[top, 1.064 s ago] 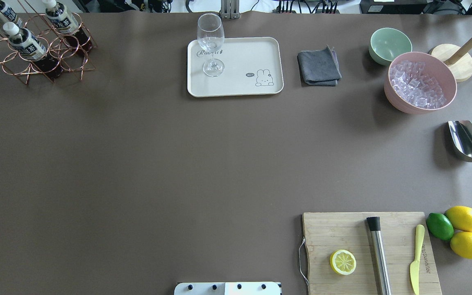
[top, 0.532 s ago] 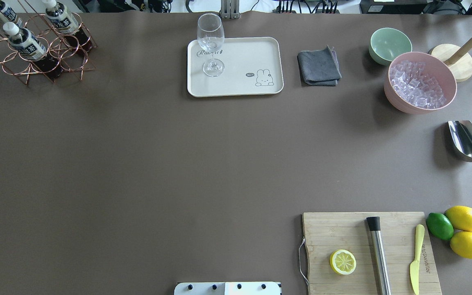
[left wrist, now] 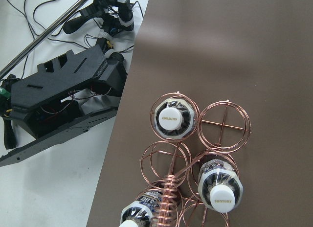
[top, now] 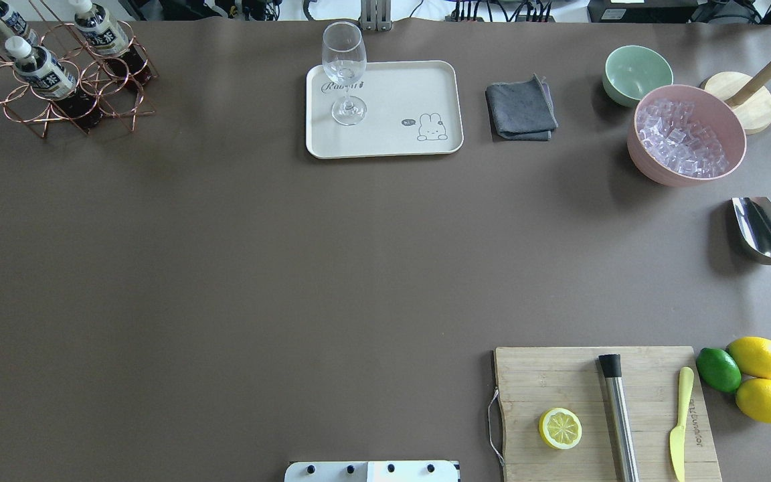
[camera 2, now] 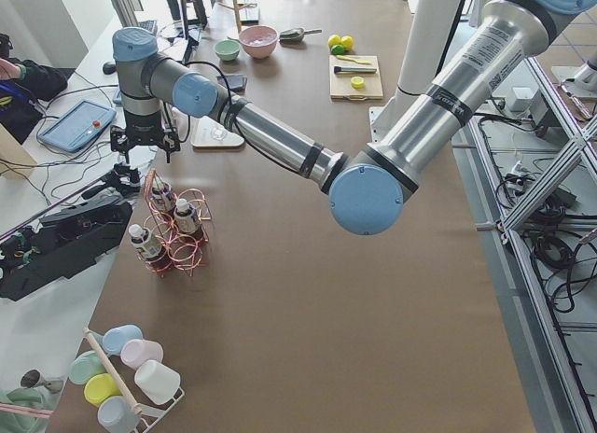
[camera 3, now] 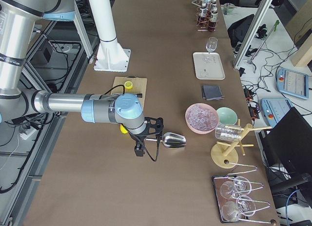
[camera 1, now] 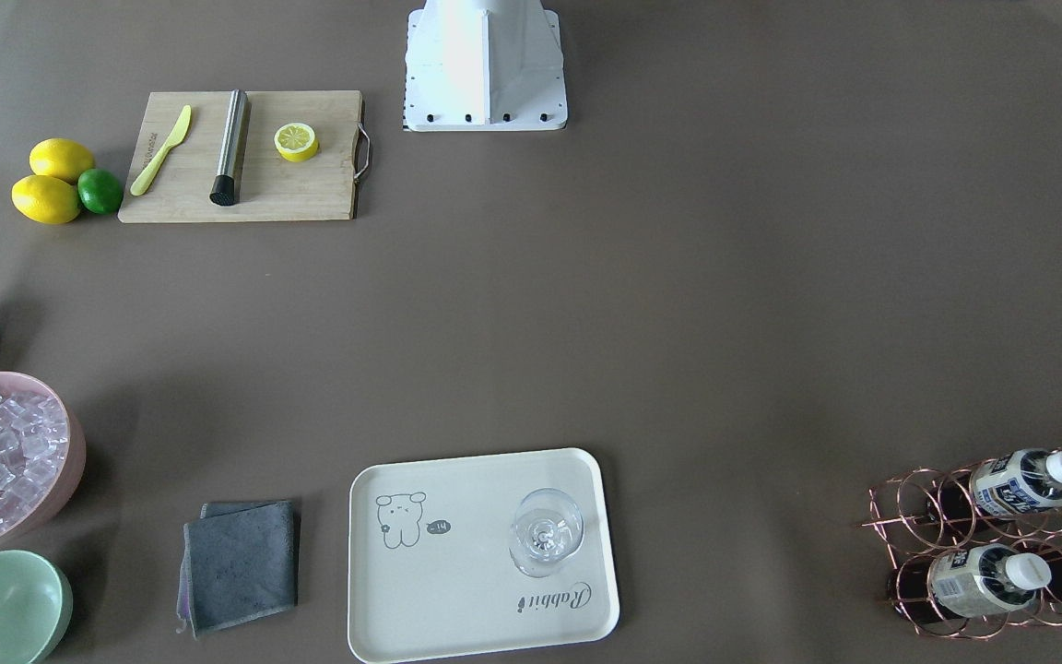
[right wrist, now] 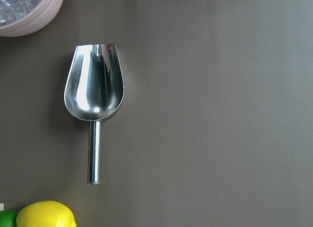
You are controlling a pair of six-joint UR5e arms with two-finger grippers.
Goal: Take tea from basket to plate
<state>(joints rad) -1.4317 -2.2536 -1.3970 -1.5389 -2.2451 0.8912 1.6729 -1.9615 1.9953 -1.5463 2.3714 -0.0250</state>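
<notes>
Overhead exterior, tea [top: 43, 70] in basket [top: 5, 107], glass [top: 344, 63] on plate [top: 412, 87], left tool [camera 2: 144, 151], right tool [camera 3: 141, 148] indeterminate.

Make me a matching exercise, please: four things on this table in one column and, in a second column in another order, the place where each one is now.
Things
1. wine glass
2. half lemon
3. ice cubes
4. tea bottles

Places
A. on the wooden cutting board
B. in the copper wire basket
C. standing on the cream plate
D. in the pink bowl

Right pairs: 1-C, 2-A, 3-D, 4-B.
</notes>
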